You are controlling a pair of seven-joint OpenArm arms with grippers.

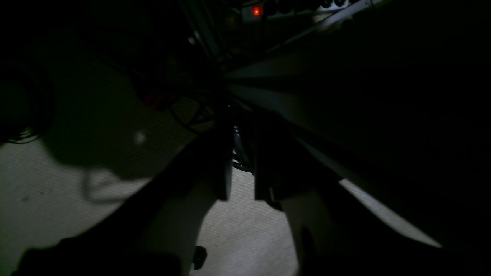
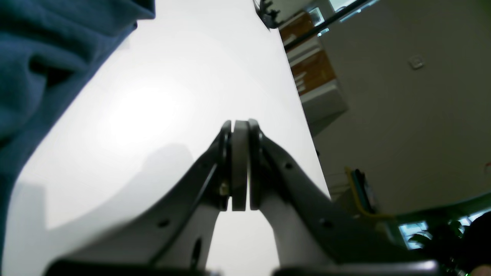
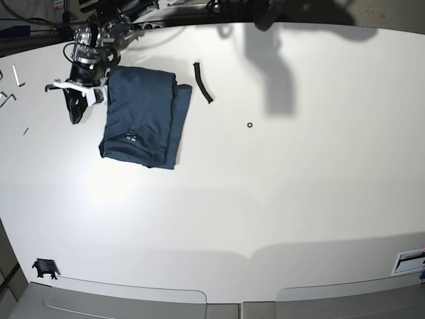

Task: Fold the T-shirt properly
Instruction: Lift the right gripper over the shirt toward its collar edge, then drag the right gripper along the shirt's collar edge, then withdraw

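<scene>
The dark navy T-shirt (image 3: 143, 116) lies folded into a narrow rectangle at the table's far left, with its small neck label facing up near the front edge. In the right wrist view, bunched blue T-shirt (image 2: 38, 57) fills the upper left corner. My right gripper (image 3: 75, 111) hovers just left of the shirt, tilted well off straight down. Its pads are pressed together (image 2: 240, 128) with nothing between them. My left gripper (image 1: 241, 184) shows only in its dim wrist view, off the table over carpet, with a narrow empty gap between its dark fingers.
A short black strip (image 3: 202, 81) and a small black ring (image 3: 250, 124) lie right of the shirt. Metal hex keys (image 3: 6, 98) lie at the left edge and a black clip (image 3: 44, 268) at the front left. A red light (image 1: 257, 10) glows among cables.
</scene>
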